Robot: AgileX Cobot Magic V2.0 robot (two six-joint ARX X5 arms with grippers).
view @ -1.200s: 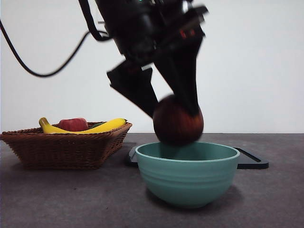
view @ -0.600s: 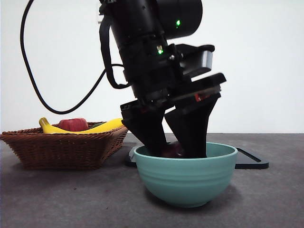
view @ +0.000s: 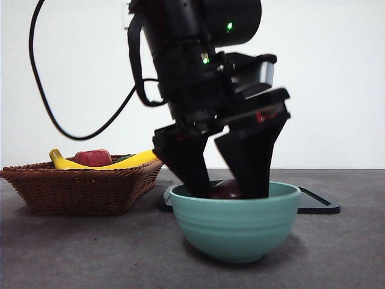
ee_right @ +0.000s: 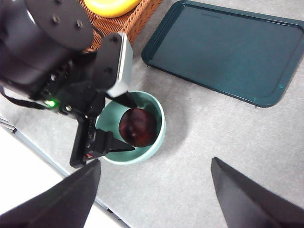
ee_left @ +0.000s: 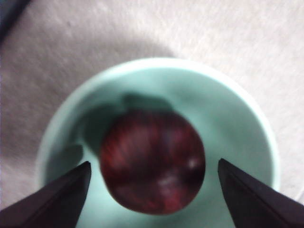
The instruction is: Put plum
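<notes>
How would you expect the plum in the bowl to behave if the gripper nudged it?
The plum is round, so it would probably roll, though the bowl should contain it. Its glossy skin may slip between the open left gripper.

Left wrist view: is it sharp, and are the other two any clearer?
Left wrist view: soft, the plum smeared in the bowl. Front view: crisp, left claw dark against the white wall. Right wrist view: sharp on the tray.
</notes>
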